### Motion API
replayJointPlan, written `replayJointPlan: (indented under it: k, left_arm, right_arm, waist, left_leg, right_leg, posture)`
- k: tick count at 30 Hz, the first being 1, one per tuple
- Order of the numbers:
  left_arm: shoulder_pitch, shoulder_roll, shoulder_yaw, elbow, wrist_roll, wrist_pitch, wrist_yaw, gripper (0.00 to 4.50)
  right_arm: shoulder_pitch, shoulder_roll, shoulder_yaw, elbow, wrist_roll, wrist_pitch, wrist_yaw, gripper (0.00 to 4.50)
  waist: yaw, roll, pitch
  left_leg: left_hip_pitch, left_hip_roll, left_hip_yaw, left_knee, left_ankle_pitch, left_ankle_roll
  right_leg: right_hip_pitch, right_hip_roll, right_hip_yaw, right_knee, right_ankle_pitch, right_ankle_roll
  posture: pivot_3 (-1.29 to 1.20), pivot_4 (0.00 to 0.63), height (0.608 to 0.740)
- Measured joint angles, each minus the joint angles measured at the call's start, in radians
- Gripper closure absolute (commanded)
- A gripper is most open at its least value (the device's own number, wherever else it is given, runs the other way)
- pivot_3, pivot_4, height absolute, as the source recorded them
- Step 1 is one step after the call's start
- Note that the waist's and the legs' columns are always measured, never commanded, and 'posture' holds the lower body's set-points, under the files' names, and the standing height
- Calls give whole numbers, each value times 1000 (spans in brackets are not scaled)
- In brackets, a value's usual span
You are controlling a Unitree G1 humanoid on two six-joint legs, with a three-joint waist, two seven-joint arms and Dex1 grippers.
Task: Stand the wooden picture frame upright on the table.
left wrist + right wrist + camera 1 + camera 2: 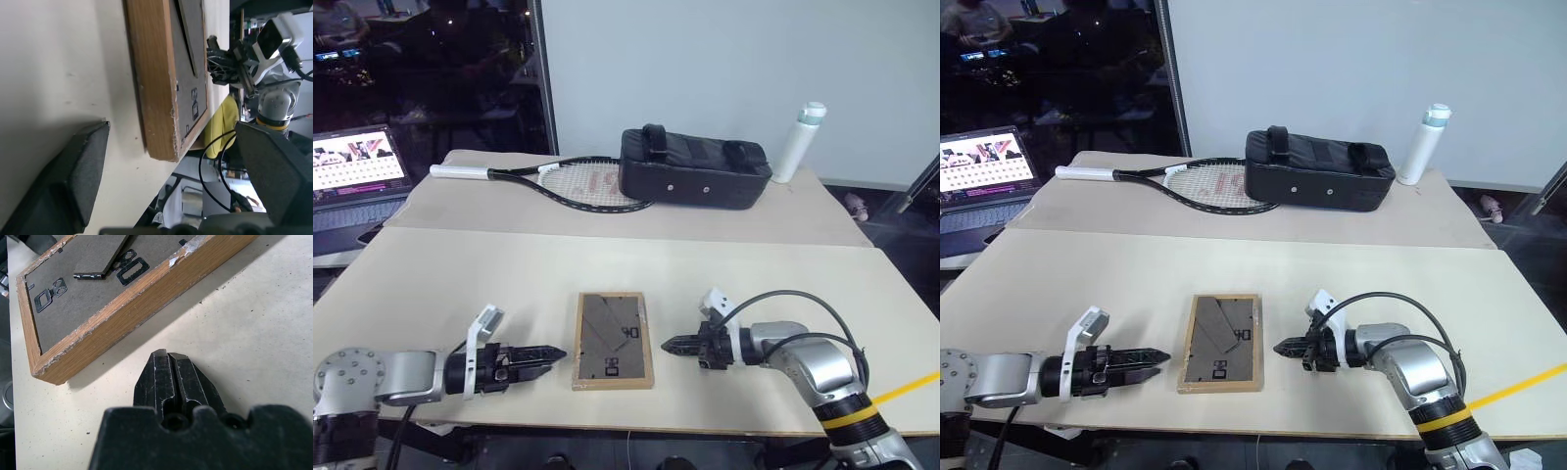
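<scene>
The wooden picture frame [613,341] lies flat on the table [460,284], back panel up, near the table's front edge. Its dark brown back shows a fold-out stand [98,254] lying close against the panel, and small metal hangers [132,267] beside it. The light-wood rim is chipped along one long side, seen close in the right wrist view.

The left gripper [548,354] sits just to the frame's left, pointing at its long side and not touching it. In the left wrist view its two black fingers [73,176] stand wide apart with nothing between them, and the frame's corner lies ahead of the gap. The right gripper [672,345] sits just to the frame's right, pointing at the opposite long side. Its fingers are pressed together in the right wrist view, tips [168,377] close to the wooden edge; a narrow strip of table seems to separate them from it, though the angle makes that hard to judge. It holds nothing.

Well behind the frame, past the seam across the tabletop, a black bag [693,168] stands at the far edge. A tennis racket [548,181] lies to the bag's left, its head touching or tucked just under the bag. A white bottle [800,142] with a pale green cap stands just right of the bag. Far to the frame's left, off the table, an open laptop [357,176] shows a lit screen.
</scene>
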Motion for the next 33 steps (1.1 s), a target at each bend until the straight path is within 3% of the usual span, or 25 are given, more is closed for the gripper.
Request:
replayJointPlan:
  k: [4,10,13,20,22,28,29,31,33]
  left_arm:
    - [-61,-110,-63,14,-30,-49,108,66]
    - [-110,-168,-137,56,-91,-86,192,66]
    - [-110,-165,-152,56,-102,-103,189,773]
    - [-108,-94,-192,54,-116,-97,122,3333]
    - [-112,-59,-194,53,-110,-94,97,3342]
    - [-144,49,-185,42,-67,-77,-36,3342]
    - [-158,64,-187,29,-39,-77,-57,3342]
    - [-183,91,-195,-20,30,-78,-112,3342]
    - [-200,97,-208,-64,87,-79,-175,3342]
  right_arm:
    - [5,30,15,-27,0,19,-24,4500]
    - [5,47,30,-49,0,40,-42,4500]
    - [5,56,30,-54,1,43,-52,4500]
    - [5,59,28,-56,3,44,-58,4500]
    - [-11,53,9,-48,14,40,-57,4500]
    - [-219,-30,-238,-14,142,67,-35,4500]
    - [-246,-21,-247,-16,173,87,-27,3908]
    - [-275,3,-241,-38,247,136,6,3504]
    - [-278,28,-172,-64,273,151,42,2702]
  waist:
    - [17,2,-3]
    - [23,1,-5]
    - [22,1,-5]
    - [16,1,-5]
    - [14,1,-3]
    - [17,1,0]
    - [16,1,0]
    - [14,1,0]
    - [16,1,0]
  left_leg:
    - [0,-1,0,0,0,0]
    - [0,-1,0,0,0,0]
    - [-1,-1,0,-1,0,-1]
    - [-3,-1,0,-2,0,-1]
    - [-4,-1,0,-1,0,-1]
    - [-15,-1,0,-2,6,5]
    - [-16,-1,0,-3,6,5]
    - [-16,-1,0,-5,6,5]
    - [-16,-1,0,-8,6,5]
  right_leg:
    - [1,0,0,-1,0,1]
    - [1,0,0,-3,2,4]
    - [2,0,0,-2,3,5]
    - [0,0,0,-2,3,5]
    - [-1,0,1,-1,2,3]
    - [-13,0,0,1,7,5]
    - [-15,0,0,1,6,5]
    - [-15,0,0,1,6,3]
    - [-15,0,0,1,7,-1]
  posture:
    - [0,150,709]
    - [0,150,709]
    - [0,150,709]
    - [0,150,709]
    - [0,150,709]
    - [0,150,709]
    - [0,150,709]
    - [0,150,709]
    - [0,150,709]
